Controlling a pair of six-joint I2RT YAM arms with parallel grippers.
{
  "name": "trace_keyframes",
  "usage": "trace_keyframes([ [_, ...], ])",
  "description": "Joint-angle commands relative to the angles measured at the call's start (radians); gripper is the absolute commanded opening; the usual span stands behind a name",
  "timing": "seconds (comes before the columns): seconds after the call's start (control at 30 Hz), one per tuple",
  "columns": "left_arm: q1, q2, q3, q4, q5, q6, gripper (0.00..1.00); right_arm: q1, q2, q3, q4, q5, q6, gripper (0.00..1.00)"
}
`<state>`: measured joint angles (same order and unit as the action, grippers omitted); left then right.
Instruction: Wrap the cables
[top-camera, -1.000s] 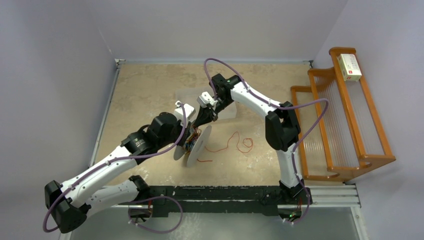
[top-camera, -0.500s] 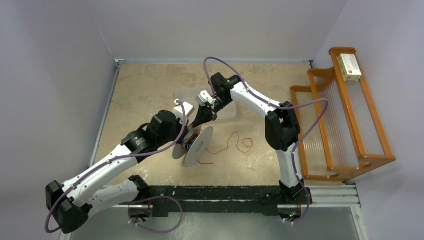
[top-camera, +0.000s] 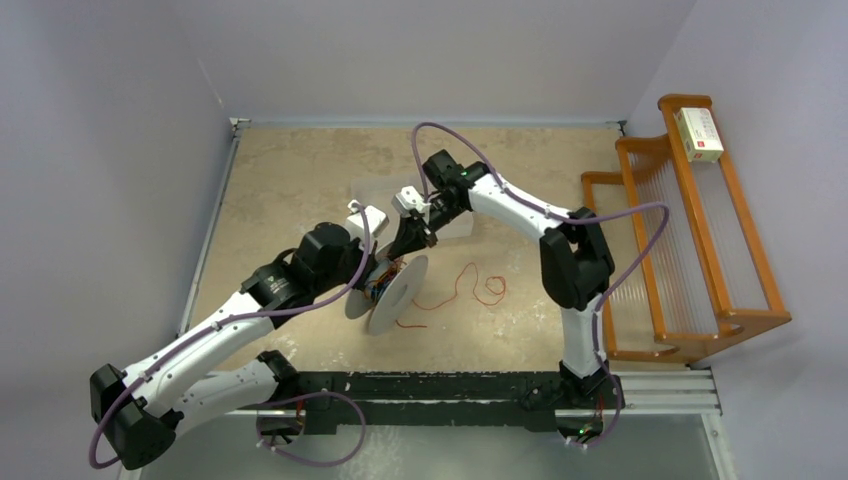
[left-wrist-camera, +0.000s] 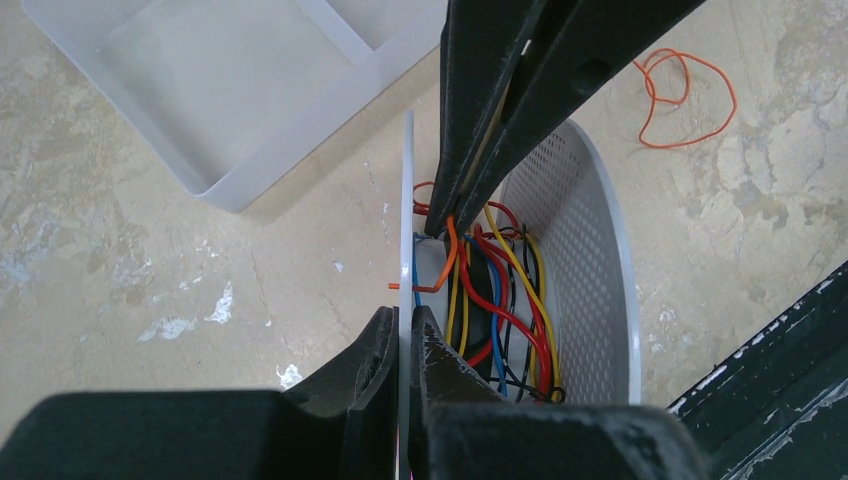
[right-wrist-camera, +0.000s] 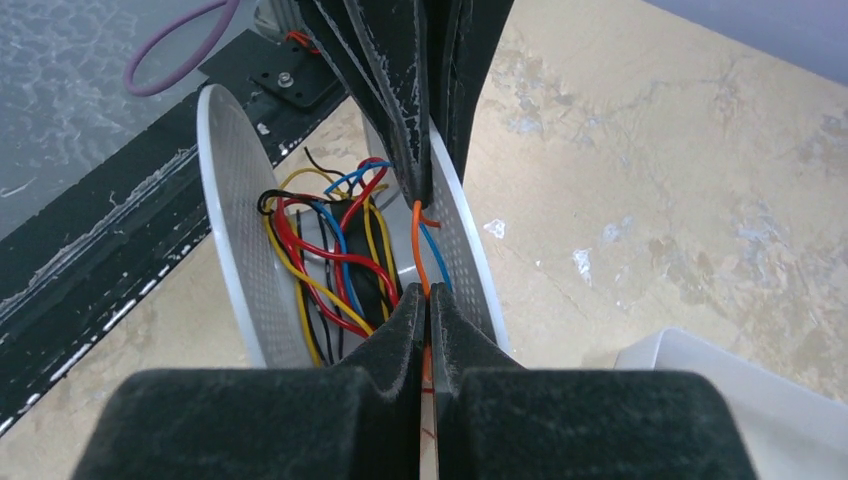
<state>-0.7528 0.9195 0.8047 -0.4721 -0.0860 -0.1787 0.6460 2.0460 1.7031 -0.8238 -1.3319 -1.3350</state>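
Left wrist view: at 6 o'clock the left tool (left-wrist-camera: 400, 345) is closed narrow on the thin edge of one disc of the spool (left-wrist-camera: 590, 260), which it holds tilted above the bench (left-wrist-camera: 130, 270). Red, yellow, blue and black wires lie wound between the two discs. From 12 o'clock the right tool (left-wrist-camera: 445, 222) points down, pinched tight on an orange strand of the cables (left-wrist-camera: 453, 255). Their loose part lies curled on the bench at 2 o'clock. A white tray (left-wrist-camera: 230, 90) is at 11 o'clock.

cables (top-camera: 455, 291) | thin red-orange wire | loose, curled, looped at end | on table (top-camera: 300, 180) beside spool (top-camera: 398, 292)
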Motion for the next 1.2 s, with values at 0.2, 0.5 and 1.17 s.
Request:
trace_keyframes([
  [0.2,0.000,-0.012,-0.001,0.040,0.057,-0.001,0.06,0.004,-0.174,-0.102,0.316,0.068,0.282,0.00],
  [0.5,0.001,-0.029,-0.004,0.045,0.051,-0.013,0.29,0.008,-0.164,-0.091,0.323,0.090,0.303,0.00],
  [1.17,0.013,-0.008,0.004,0.048,0.034,-0.019,0.34,0.038,-0.089,-0.014,0.041,0.037,0.061,0.00],
])
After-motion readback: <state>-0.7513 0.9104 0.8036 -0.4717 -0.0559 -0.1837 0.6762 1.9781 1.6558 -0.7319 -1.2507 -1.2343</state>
